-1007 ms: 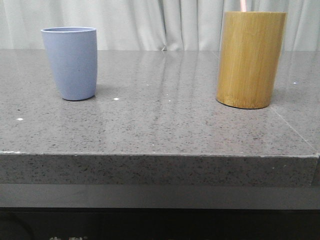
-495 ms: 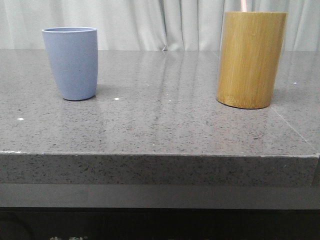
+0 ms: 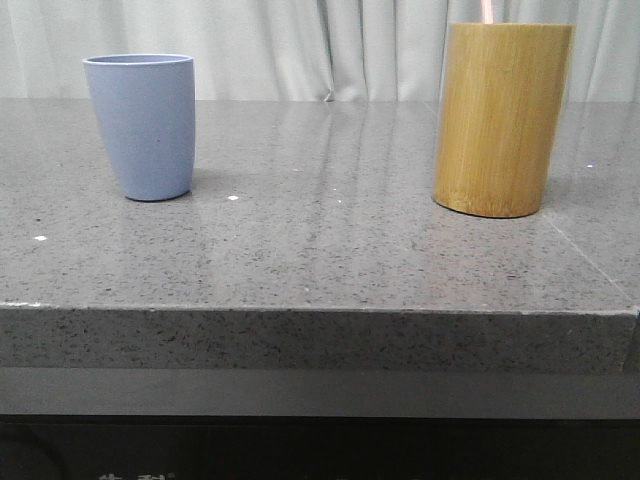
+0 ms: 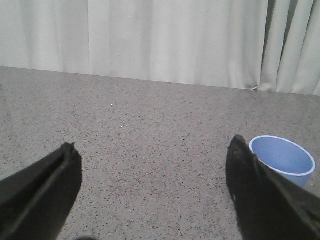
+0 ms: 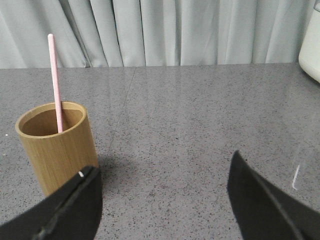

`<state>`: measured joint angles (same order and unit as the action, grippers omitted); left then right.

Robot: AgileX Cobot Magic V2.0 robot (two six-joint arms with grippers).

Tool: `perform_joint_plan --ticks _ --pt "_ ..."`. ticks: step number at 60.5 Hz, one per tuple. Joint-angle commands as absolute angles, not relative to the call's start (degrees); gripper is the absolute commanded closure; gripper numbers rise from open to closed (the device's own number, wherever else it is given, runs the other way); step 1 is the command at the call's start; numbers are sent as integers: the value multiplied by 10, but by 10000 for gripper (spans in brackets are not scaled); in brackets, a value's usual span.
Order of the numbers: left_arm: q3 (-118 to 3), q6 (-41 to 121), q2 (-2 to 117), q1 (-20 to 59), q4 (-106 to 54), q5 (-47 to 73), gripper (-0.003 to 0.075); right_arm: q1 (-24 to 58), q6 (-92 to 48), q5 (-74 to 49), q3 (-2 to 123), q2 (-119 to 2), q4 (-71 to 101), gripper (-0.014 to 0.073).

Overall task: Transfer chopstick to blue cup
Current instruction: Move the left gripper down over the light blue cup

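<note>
Right tool, fingers spread, empty, as is left tool. Thin pale pink chopstick stands upper left, leaning in tan bamboo cylinder; likely light, stiff, slippery: pinch exposed top. Matte periwinkle-blue cup upright, left on grey speckled tabletop

Staged test bench: speckled grey stone counter, pale curtain backdrop.

Matte blue cup, wood-grained bamboo cylinder, glossy speckled stone table
</note>
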<state>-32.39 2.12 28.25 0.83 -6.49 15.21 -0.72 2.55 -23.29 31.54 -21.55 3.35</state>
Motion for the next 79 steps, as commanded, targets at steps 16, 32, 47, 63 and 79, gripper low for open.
perform_joint_plan --ticks 16,32,47,63,79 --pt "-419 22 338 8 -75 174 135 -11 23 -186 335 -225 29 41" --pt "-593 66 493 65 -80 322 136 -11 23 -186 335 -225 29 41" --pt "-728 66 647 179 -80 379 210 -11 23 -187 335 -225 29 41" --pt "-878 64 807 257 -80 499 220 -11 23 -191 335 -225 29 41" --pt "-963 64 908 275 -80 557 220 -11 23 -192 335 -225 29 41"
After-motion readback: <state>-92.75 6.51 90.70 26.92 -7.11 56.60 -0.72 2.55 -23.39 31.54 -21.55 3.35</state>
